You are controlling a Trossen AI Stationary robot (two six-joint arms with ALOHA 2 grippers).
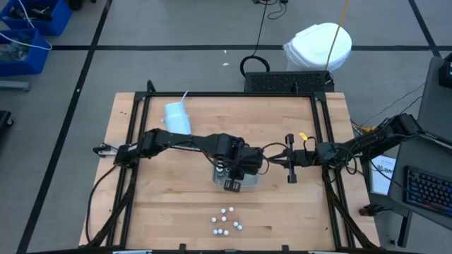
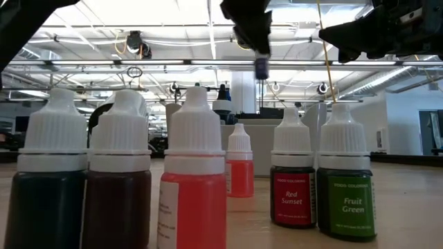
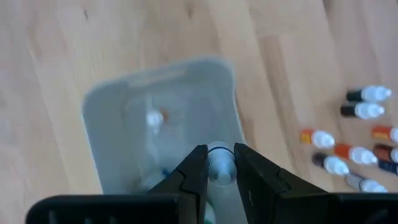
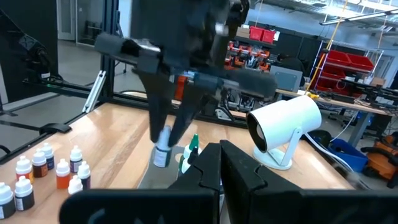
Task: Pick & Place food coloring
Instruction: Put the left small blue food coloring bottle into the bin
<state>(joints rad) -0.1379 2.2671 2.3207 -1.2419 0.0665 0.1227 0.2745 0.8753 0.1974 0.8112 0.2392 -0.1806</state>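
Pinching a small food coloring bottle (image 3: 219,169) between its fingers, the left gripper (image 3: 219,167) hangs above the clear tray (image 3: 230,93) at mid-table, inside its walls. The right gripper (image 1: 290,168), jaws pressed together and empty, waits just beside the tray. The remaining bottles (image 1: 226,221) cluster near the front edge, with bare wood all round. A white lamp (image 1: 177,117) stands well behind.
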